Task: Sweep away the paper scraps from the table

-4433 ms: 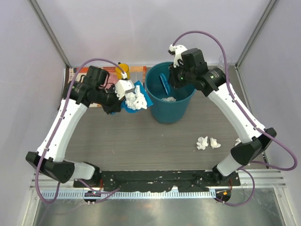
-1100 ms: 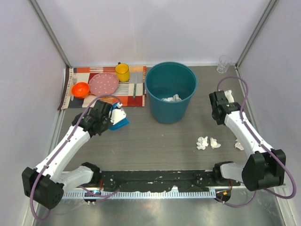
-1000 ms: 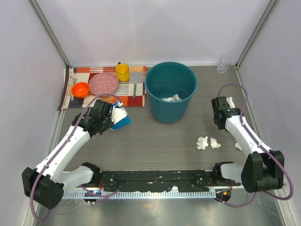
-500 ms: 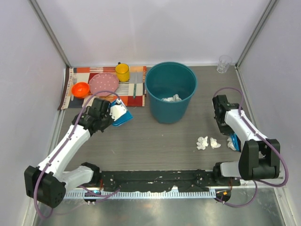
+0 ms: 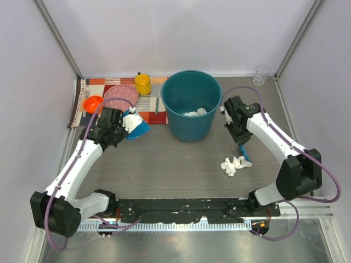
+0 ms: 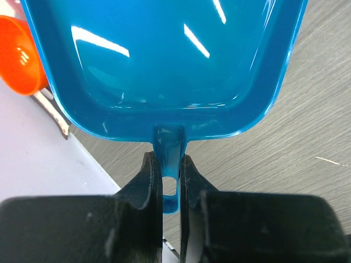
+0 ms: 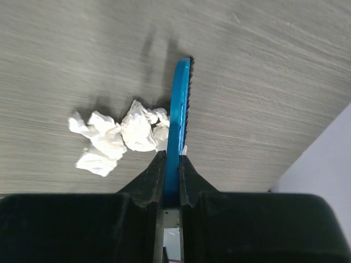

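Several crumpled white paper scraps [image 5: 232, 164] lie bunched on the table [image 5: 164, 170], right of centre. My right gripper [image 5: 241, 142] is shut on a blue brush [image 5: 245, 156], whose bristle end stands against the right side of the scraps. In the right wrist view the brush [image 7: 179, 104] touches the scraps [image 7: 118, 134] beyond my gripper [image 7: 171, 178]. My left gripper [image 5: 126, 123] is shut on the handle of a blue dustpan [image 5: 138, 127], held at the left by the placemat. The left wrist view shows the empty dustpan [image 6: 164, 60] in my gripper [image 6: 170, 178].
A teal bucket [image 5: 191, 123] stands at the back centre with paper wads [image 5: 193, 113] inside. A striped placemat [image 5: 88, 83] at the back left holds an orange bowl [image 5: 93, 102], a pink plate [image 5: 122, 95] and a yellow cup [image 5: 143, 83]. A clear glass [image 5: 261, 73] stands back right.
My right arm swung left and pushed the brush against the scraps, gathering them into one bunch further left. My left arm lowered the dustpan. The bucket shifted a little left.
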